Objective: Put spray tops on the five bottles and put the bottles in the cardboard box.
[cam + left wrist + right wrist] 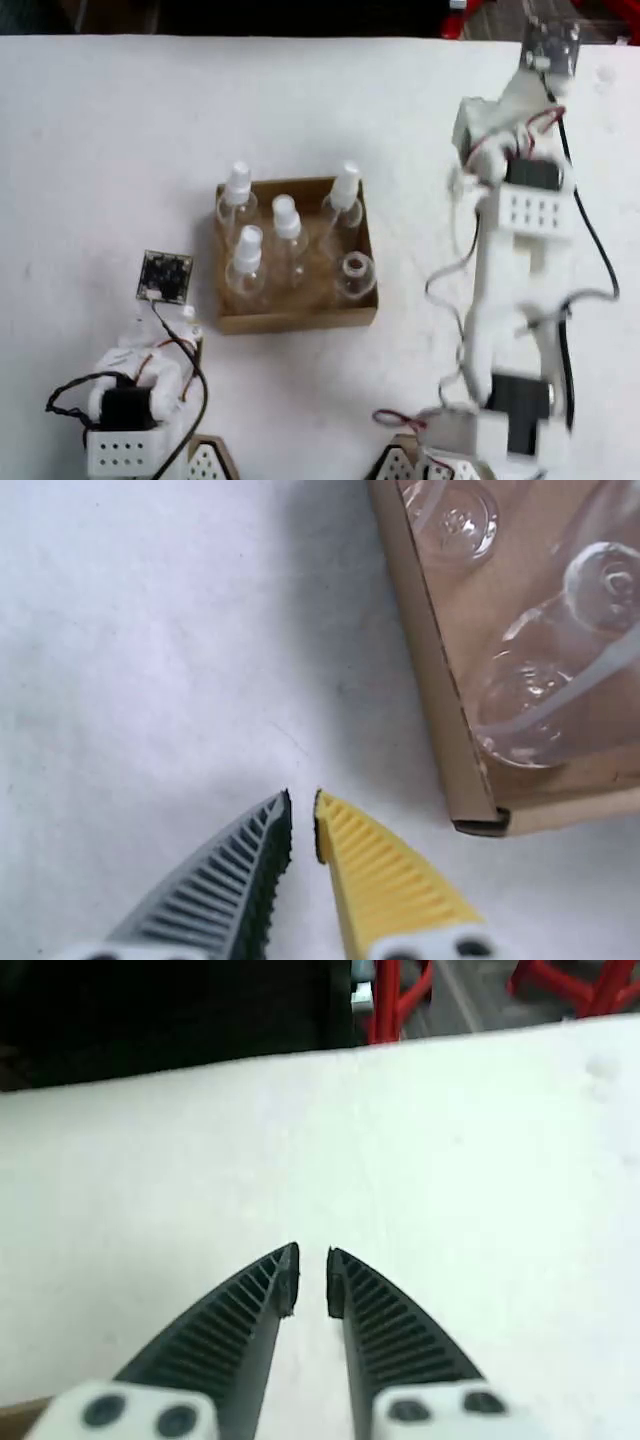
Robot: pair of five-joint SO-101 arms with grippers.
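White desk (100, 150) seen from above, with the cardboard box (295, 318) at its centre and one arm on either side. All five bottles stand upright inside the box. Four carry white spray tops: one in the far-left corner (238, 200), one in the far-right corner (343, 200), one in the middle (288, 232) and one at the near left (246, 265). The fifth bottle (354, 275), in the near-right corner, has an open neck and no top. The left arm (125, 415) sits folded at the near-left of the desk, just beside the box's near-left corner. Its left claw (302, 800), with one grey and one yellow finger, hangs over bare desk close to the box wall (430, 680); the tips are drawn almost together with a thin slit between them and hold nothing. Clear bottles (520, 715) show over that wall. The right arm (525, 210) lies stretched along the right side, from the near edge toward the far edge and well apart from the box. The right claw (308, 1255), with two black fingers, is likewise nearly closed and empty, above bare desk near the far edge.
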